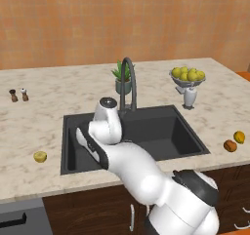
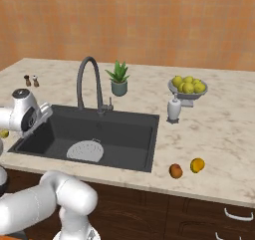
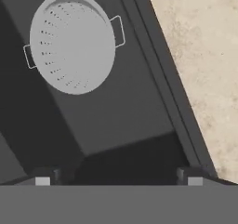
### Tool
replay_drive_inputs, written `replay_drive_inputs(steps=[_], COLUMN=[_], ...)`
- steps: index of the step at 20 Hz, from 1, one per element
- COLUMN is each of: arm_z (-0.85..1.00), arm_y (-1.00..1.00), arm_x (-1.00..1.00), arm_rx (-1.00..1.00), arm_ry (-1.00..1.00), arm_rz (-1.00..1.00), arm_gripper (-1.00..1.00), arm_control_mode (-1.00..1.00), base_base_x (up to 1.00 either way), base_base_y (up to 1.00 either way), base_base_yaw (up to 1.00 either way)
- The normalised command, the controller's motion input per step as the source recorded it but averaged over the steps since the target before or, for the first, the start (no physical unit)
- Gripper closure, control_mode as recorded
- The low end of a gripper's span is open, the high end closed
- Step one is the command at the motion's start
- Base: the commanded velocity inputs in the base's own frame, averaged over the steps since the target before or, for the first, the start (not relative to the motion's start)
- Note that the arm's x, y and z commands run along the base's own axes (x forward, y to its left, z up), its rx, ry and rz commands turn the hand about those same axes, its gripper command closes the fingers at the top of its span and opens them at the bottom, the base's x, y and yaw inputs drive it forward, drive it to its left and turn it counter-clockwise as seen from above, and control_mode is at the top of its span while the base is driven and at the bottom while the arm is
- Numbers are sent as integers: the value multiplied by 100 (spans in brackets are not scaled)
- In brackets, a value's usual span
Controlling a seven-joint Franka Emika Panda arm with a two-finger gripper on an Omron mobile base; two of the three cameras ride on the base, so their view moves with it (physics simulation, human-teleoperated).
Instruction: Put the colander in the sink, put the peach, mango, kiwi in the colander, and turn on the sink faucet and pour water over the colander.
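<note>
The colander (image 2: 85, 151), a pale grey perforated bowl with two wire handles, lies flat on the floor of the dark sink (image 2: 130, 134); it also appears in the hand view (image 3: 72, 42). My gripper (image 3: 118, 179) is open and empty, hovering over the sink's left part, well away from the colander. The hand (image 2: 31, 117) sits at the sink's left rim. The gooseneck faucet (image 2: 88, 82) stands behind the basin. A reddish-brown fruit (image 2: 175, 171) and an orange-yellow fruit (image 2: 197, 165) lie on the counter right of the sink. A small yellow-green fruit (image 1: 40, 156) lies left of it.
Behind the sink stand a potted plant (image 2: 119, 79), a footed glass bowl of yellow-green fruit (image 2: 188, 87) and a small white bottle (image 2: 173, 109). Two small shakers (image 1: 18, 95) are at the far left. My own arm (image 1: 132, 166) crosses the sink's front left in the left base view.
</note>
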Motion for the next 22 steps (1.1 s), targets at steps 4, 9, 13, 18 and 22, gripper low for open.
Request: replay_drive_inputs(steps=[4, 9, 13, 18, 22], arm_z=[34, 10, 9, 0, -10], arm_y=[57, 64, 49, 48, 38], arm_x=[-53, -6, 0, 0, 0], arm_rx=[-38, -32, -30, -21, -12], arm_ry=[0, 3, 4, 3, 5], arm_rz=[45, 55, 59, 56, 55], arm_gripper=[-100, -100, -100, -100, -100], arm_control_mode=[-100, -100, -100, -100, -100], base_base_x=[0, 0, 0, 0, 0], base_base_y=[0, 0, 0, 0, 0], base_base_yaw=[0, 0, 0, 0, 0])
